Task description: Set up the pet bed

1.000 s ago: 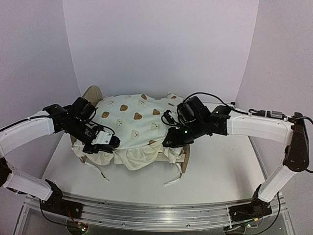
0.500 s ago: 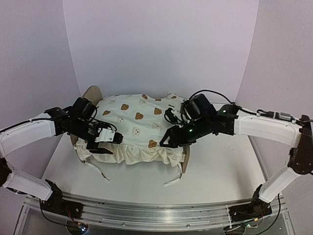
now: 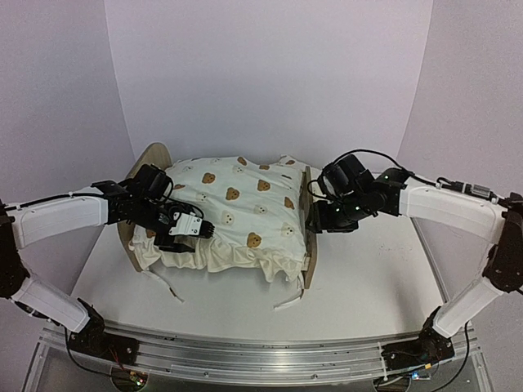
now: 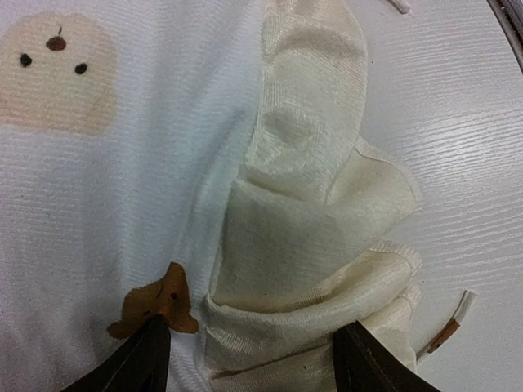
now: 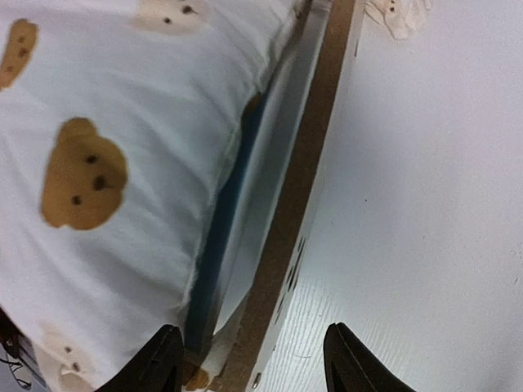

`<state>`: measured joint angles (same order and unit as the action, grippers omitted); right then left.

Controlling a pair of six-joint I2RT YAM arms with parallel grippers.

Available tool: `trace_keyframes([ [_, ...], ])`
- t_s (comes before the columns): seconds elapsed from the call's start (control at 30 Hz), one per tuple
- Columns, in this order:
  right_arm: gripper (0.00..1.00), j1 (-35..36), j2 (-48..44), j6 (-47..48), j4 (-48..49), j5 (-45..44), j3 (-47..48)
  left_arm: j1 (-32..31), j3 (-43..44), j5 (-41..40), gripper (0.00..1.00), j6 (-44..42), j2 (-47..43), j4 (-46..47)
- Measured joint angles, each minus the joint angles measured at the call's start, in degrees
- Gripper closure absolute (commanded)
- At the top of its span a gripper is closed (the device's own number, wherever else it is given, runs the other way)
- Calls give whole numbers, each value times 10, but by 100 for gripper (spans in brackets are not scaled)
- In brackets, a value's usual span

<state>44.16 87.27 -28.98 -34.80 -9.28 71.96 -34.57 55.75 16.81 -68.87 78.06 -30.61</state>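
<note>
The pet bed stands mid-table, its rounded wooden headboard (image 3: pixel 154 157) at the left and its lower footboard (image 3: pixel 309 237) at the right. Cream bear-print ruffled bedding (image 3: pixel 237 204) covers it. My left gripper (image 3: pixel 196 229) is open over the bedding's front-left corner. In the left wrist view its fingers (image 4: pixel 151 359) straddle a folded ruffle (image 4: pixel 302 245). My right gripper (image 3: pixel 315 219) is open at the footboard. In the right wrist view its fingers (image 5: pixel 167 359) straddle the footboard's top edge (image 5: pixel 310 163), beside the blue striped base (image 5: pixel 225 220) and the bedding (image 5: pixel 122 122).
White tie straps (image 3: pixel 163 286) (image 3: pixel 290 302) trail from the bedding onto the white table (image 3: pixel 376 278) in front of the bed. Two strap ends show in the left wrist view (image 4: pixel 453 322). Pale walls close in behind and at both sides.
</note>
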Motion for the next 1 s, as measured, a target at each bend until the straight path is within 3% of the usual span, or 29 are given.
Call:
trace_keyframes([
  [0.17,59,-12,33,5,-11,4,1,0,8,6,30,6,3,-12],
  [0.37,67,-45,71,18,-13,28,40,-2,95,63,27,15,15,-103],
  [0.5,73,-64,101,31,-13,51,68,-27,144,103,32,30,6,-145],
  [0.77,84,-105,165,60,-25,81,148,-155,154,73,36,130,52,-99],
  [0.93,86,-139,210,73,-32,101,204,-165,155,42,35,147,121,-35],
  [1.0,82,-151,230,79,-39,111,231,-163,163,32,35,147,151,-18],
])
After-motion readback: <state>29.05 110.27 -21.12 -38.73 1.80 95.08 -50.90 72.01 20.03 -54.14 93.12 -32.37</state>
